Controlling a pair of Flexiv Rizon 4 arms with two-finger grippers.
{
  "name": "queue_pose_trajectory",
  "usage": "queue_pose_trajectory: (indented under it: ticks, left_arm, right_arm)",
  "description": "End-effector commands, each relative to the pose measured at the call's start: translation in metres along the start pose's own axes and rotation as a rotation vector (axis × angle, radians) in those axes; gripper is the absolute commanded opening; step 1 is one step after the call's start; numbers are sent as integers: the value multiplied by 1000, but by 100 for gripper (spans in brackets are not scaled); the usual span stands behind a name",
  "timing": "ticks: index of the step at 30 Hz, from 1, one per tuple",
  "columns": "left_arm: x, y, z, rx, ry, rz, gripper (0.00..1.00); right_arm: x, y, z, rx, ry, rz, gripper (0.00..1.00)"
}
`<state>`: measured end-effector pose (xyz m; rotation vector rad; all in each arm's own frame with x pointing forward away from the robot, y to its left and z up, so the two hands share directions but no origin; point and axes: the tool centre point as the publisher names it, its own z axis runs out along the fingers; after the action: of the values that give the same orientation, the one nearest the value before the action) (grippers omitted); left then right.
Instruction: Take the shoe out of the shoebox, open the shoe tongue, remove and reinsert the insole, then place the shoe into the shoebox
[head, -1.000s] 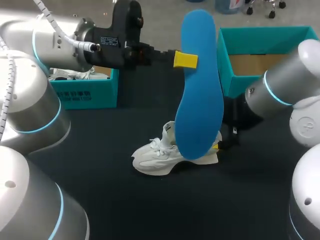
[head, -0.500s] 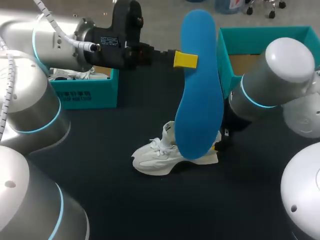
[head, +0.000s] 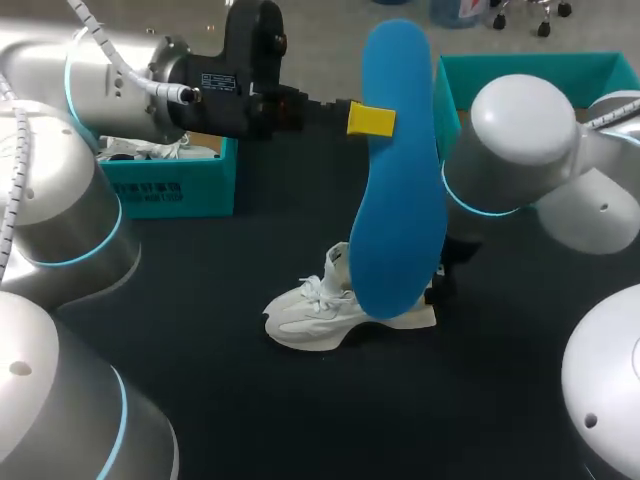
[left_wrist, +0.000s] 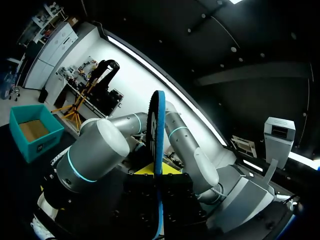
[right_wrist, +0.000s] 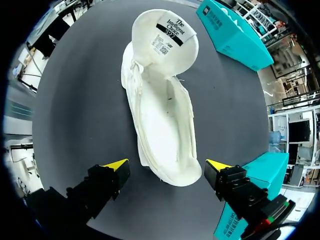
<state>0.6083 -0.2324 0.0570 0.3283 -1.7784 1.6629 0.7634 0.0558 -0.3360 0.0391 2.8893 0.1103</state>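
In the head view, the left arm comes in from the left and its left gripper is clamped on the upper part of the blue insole, one yellow tip pressed against the near face. The insole hangs upright in the air, toe end down, its lower end in front of the white shoe. The shoe lies on the black table, toe toward the left. The right arm bends in from the right, and its right gripper sits low by the shoe's heel, mostly hidden behind the insole. A teal shoebox stands open at the far right, and a second teal box stands at the far left.

In the left wrist view, the insole shows edge-on, held between the fingers of the left gripper. The right arm is beyond it, and the teal shoebox stands farther off.

In the right wrist view, the shoe lies lengthwise ahead of the right gripper, heel nearest. Its tongue is folded forward, leaving the inside open. The two yellow tips stand wide apart, one on each side of the heel, and neither touches it. One teal box lies beyond the toe and another beside one finger.
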Motion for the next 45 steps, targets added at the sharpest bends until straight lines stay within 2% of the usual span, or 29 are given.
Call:
queue_pose_trajectory:
  ticks: [1,4,6,15,23,25,45]
  left_arm:
    - [-1,0,2,1,0,0,0]
    - [-1,0,2,1,0,0,0]
    - [-1,0,2,1,0,0,0]
    - [-1,0,2,1,0,0,0]
    - [-1,0,2,1,0,0,0]
    - [-1,0,2,1,0,0,0]
    - [-1,0,2,1,0,0,0]
  right_arm:
    - [-5,11,2,55,60,-31,100]
    - [-4,15,1,67,87,-50,100]
    - [-4,16,1,43,96,-56,100]
    - [-13,12,-3,41,79,-29,100]
    - [-16,9,-5,51,102,-52,100]
    - [-16,9,-4,90,107,-26,100]
    - [-16,9,-4,90,107,-26,100]
